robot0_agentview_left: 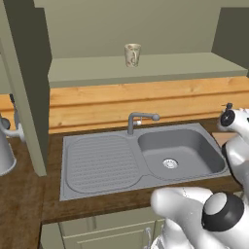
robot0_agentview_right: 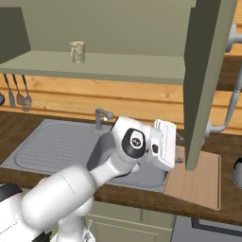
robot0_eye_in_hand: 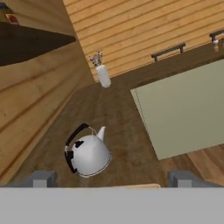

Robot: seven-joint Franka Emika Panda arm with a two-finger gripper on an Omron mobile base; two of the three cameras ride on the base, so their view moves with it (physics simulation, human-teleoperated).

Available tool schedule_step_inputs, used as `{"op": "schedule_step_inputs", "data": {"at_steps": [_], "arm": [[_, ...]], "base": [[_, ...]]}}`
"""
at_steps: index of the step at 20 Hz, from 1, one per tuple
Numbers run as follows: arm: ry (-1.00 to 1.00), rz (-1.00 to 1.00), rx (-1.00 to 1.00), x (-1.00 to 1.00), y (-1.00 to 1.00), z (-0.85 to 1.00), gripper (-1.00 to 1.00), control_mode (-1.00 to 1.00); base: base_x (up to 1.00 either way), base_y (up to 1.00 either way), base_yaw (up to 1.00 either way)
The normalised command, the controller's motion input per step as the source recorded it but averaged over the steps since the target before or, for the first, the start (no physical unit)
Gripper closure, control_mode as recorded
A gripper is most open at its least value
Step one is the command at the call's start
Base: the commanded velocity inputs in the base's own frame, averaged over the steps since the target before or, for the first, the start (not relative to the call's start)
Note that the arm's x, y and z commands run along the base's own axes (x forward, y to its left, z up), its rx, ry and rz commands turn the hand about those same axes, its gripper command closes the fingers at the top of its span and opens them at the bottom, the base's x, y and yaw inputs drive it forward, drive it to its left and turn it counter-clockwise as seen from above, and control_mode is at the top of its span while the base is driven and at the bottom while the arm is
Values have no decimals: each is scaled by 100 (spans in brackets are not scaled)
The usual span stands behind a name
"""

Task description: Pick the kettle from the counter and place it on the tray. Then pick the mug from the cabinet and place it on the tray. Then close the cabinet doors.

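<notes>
Kitchen (sink (robot0_agentview_left: 146, 158), wall cupboard (robot0_agentview_left: 146, 68), kettle (robot0_eye_in_hand: 89, 155))

Two base cameras behind, flanking, sharing the sink (robot0_agentview_left: 146, 158) and cabinet (robot0_agentview_left: 146, 68); hand camera above the kettle (robot0_eye_in_hand: 89, 155)

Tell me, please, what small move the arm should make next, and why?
Probably lower the gripper toward the kettle and line up on its black handle. In the hand view the jaws stand wide open with nothing between them, and the kettle sits on the counter, not yet on the tray.
</notes>
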Motion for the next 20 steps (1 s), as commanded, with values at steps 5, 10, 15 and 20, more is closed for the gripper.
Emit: {"op": "schedule_step_inputs", "data": {"at_steps": [5,10,15,20], "arm": [[1,-15,0,28,-54,0,-100,-100],[1,-21,0,22,-47,-2,-100,-100],[0,-19,0,10,-53,-16,-100,-100],[0,-6,0,1,-52,-25,-100,-100]], "base": [[0,0,0],[0,0,0],[0,0,0],[0,0,0]]}}
